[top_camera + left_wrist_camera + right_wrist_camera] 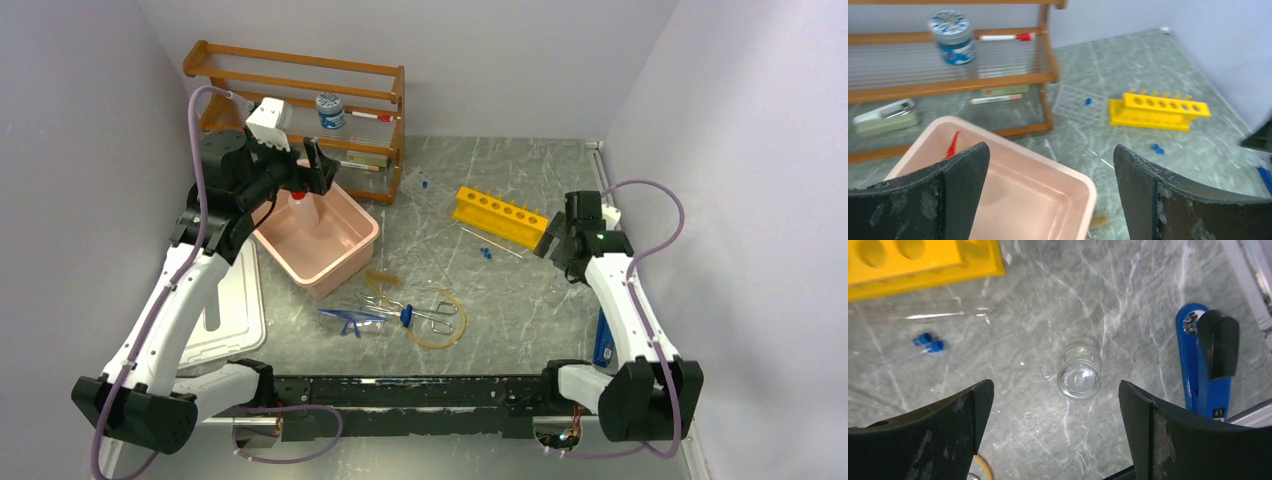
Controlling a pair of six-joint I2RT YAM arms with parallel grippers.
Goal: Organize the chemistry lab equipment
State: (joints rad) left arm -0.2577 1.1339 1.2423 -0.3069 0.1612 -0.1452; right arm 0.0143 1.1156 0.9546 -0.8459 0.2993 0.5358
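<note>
Left gripper (1050, 155): was spread wide, empty, above the tub (335, 272).
Right gripper (1055, 390): was spread wide, empty, over a glass vial (1079, 372) on the table (520, 300).
Bottle (952, 145): was in the tub, red nozzle showing.
Rack (499, 216): sat on the table near the right gripper.
Tubes (928, 342): lay just beside the rack.
Goggles (352, 320), tongs (432, 312), tubing (445, 335): lay together in front of the tub.

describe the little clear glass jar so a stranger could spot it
Start at the yellow plastic holed rack on the grey marbled table. Between it and the blue flat tool sits the small clear glass jar. Unlike the thin blue-capped tubes, it is squat and colourless.
</note>
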